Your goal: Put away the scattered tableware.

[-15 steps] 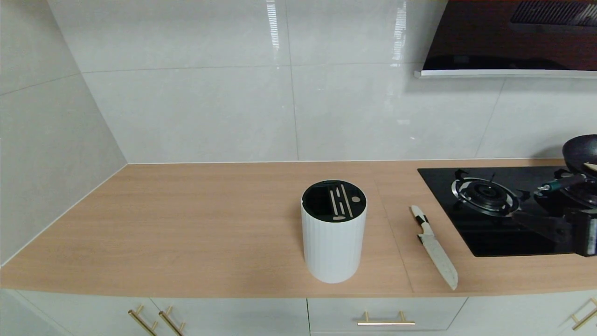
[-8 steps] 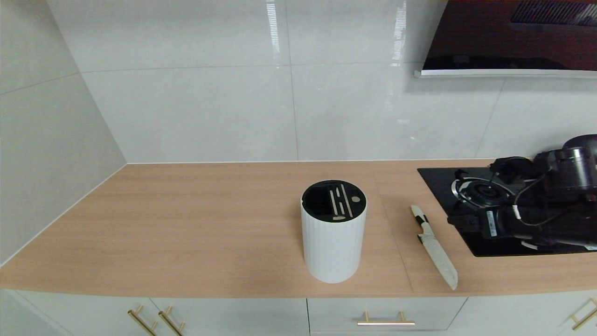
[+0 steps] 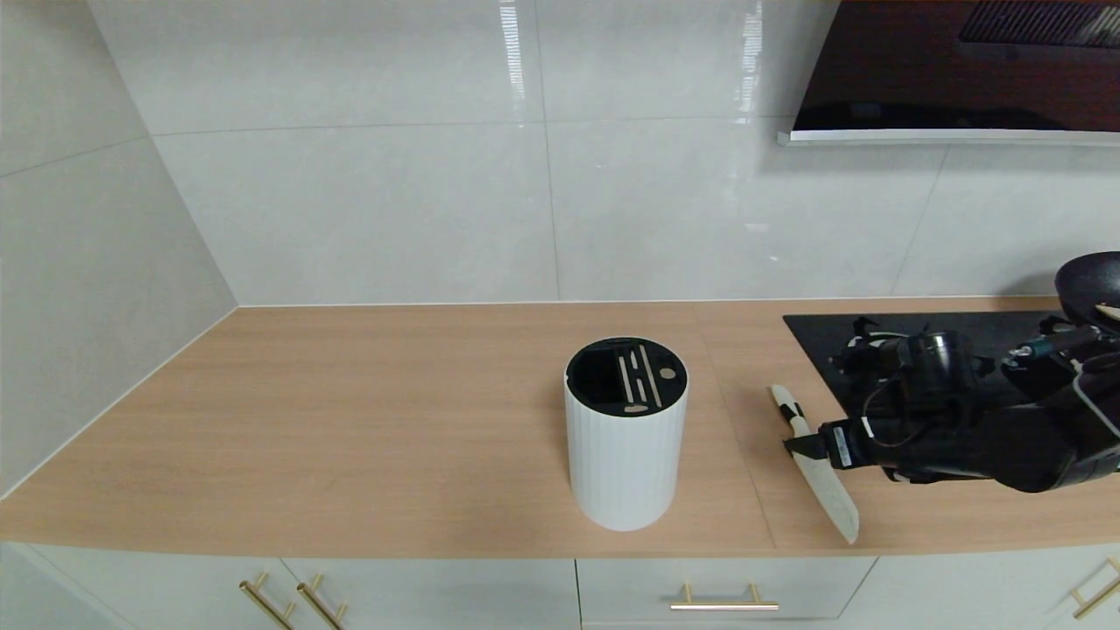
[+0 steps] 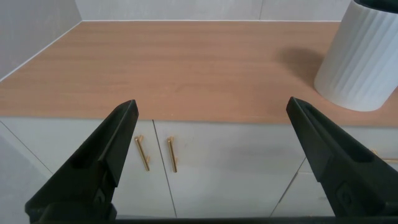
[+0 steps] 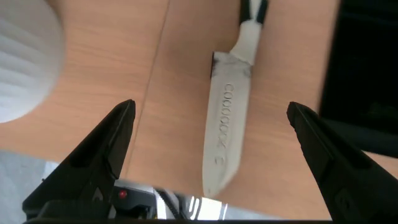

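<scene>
The right gripper (image 3: 808, 444) sits low in the right part of the head view, above the knife (image 3: 829, 494), near where its handle meets the blade. In the right wrist view the right gripper (image 5: 211, 107) has its two dark fingers (image 5: 102, 155) spread wide. The knife (image 5: 227, 134) lies between them, held by neither. Whether the fingertips touch the counter cannot be told.

The knife lies flat on the wooden counter (image 3: 394, 420) at the lower right of the head view. Its black-and-white handle points toward the wall, and the pale blade tip lies close to the counter's front edge. It is between the white holder (image 3: 626, 455) and the black hob (image 3: 818, 337), apart from both.

The white holder, a ribbed cylinder with a black slotted top, stands upright just right of centre and near the front edge.

The left gripper (image 4: 211, 104) is also spread open and holds nothing. It hangs in front of the cabinet doors (image 4: 217, 162) below the counter edge, with the white holder (image 4: 364, 56) farther along the counter.

A dark pan (image 3: 1089, 284) sits at the right edge of the head view, at the far side of the hob.
</scene>
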{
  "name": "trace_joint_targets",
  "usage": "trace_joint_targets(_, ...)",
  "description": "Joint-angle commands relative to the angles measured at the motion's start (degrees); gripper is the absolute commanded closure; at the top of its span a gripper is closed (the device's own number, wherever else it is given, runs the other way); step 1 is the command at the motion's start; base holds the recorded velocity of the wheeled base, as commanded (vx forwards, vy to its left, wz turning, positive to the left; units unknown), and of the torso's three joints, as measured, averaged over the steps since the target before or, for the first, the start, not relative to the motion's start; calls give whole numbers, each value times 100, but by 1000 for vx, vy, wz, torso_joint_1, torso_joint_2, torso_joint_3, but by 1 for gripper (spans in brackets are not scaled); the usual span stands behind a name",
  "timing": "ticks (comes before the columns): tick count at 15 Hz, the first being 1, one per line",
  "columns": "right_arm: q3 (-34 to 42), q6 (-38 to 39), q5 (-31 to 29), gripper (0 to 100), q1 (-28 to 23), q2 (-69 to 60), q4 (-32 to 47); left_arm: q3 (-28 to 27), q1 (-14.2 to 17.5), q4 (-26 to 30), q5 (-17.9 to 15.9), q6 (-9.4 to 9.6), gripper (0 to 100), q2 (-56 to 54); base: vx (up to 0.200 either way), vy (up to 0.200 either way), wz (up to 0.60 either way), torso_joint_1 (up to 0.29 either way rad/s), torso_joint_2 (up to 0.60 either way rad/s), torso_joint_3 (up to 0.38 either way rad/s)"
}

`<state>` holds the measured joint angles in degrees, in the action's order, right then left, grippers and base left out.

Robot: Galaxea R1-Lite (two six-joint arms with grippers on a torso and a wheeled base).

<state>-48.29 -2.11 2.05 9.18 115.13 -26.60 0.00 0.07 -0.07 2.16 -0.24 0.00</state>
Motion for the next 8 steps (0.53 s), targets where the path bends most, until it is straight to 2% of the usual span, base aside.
trace_joint_targets(1, -14, -9, -3, 0, 5, 590, -302, 0, 1, -1, 4, -2, 0, 9, 0, 0, 0, 0, 0, 0)
trace_joint_targets(4, -146, -9, -38, 0, -4, 1161, -952, 0, 1, -1, 4, -2, 0, 0, 0, 0, 0, 0, 0, 0)
trace_joint_targets(8, -234, -18, -99, 0, -39, 1495, -1313, 0, 1, -1, 4, -2, 0, 9, 0, 0, 0, 0, 0, 0)
